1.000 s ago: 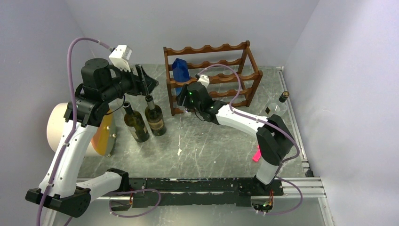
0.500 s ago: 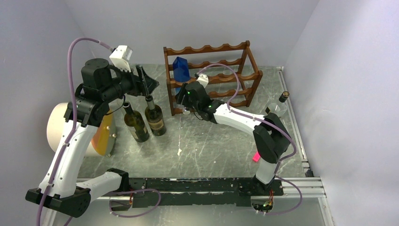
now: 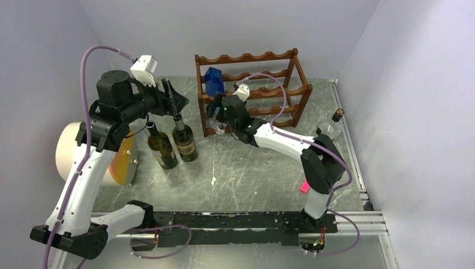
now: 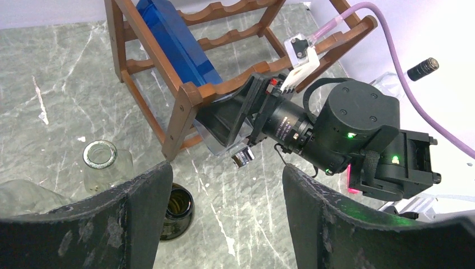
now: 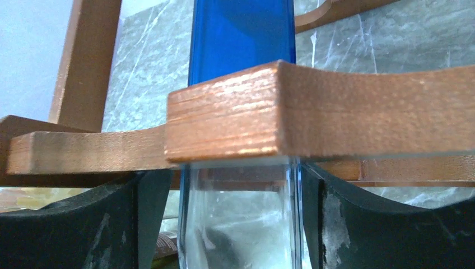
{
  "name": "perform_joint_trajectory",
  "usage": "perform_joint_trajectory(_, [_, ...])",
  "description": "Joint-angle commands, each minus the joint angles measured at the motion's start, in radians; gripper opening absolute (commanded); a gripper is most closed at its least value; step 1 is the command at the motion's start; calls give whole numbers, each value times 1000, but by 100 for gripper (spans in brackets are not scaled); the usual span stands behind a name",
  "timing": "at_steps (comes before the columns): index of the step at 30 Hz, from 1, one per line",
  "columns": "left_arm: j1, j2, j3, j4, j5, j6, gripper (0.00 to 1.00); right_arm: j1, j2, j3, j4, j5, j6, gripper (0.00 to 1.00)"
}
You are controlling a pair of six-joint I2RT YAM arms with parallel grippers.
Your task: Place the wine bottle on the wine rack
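Grey, marble-veined tabletop (image 3: 252, 174) between pale lilac walls, seen from above: the wine rack (image 3: 246, 57), reddish-brown with scalloped rails, stands at 12 o'clock on the table, near the back wall. The wine bottle (image 3: 213, 82), a square-sided blue one, slants through the rack's left-end bay. Its blue body sits up among the middle tiers and its clear, capped end pokes out of the front at the rack's lower left corner.

The right gripper (image 3: 217, 115) is at that corner, reaching in from 4 o'clock, and is opening around the bottle's clear end. Its own camera shows the two black fingers (image 5: 112, 224) on opposite sides of the glass. A front rail (image 5: 364, 112) crosses just above them, and the blue body rises behind it toward 12 o'clock. The left wrist camera shows the same release: black jaws opening around the bottle just above its silver cap (image 4: 242, 158).

The left gripper (image 3: 175, 103) hovers at 10 o'clock on the table, over two standing bottles (image 3: 184, 140), fingers spread wide, holding nothing and touching nothing. Both standing bottles are uncorked, both dark green (image 4: 178, 203) glass. A cream-and-orange drum (image 3: 73, 154) lies at 9 o'clock. A dark-capped bottle neck (image 3: 336, 115) shows at the 3 o'clock edge, and a pink scrap (image 3: 305, 184) lies at 4 o'clock.
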Motion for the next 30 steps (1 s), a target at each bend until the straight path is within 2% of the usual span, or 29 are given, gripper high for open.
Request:
perform_joint_trajectory(1, [9,-12,-6,-8,17,6,76,-5,-46,1,136,66,-13,85])
perform_joint_trajectory(8, [9,-17,-1,-12,10,10,76,-5,-92,-23,111,35,-25,92])
perform_joint_trajectory(14, [9,-25,-7,-6,2,10,76,-6,-176,-45,20,21,-56,98])
perform_joint_trajectory(24, [9,-39,-42,24,6,0,76,-5,-292,-96,-213,-61,-93,98])
perform_joint_trajectory(30, [9,-36,-51,33,13,3,76,-5,-271,-96,-244,-163,-115,96])
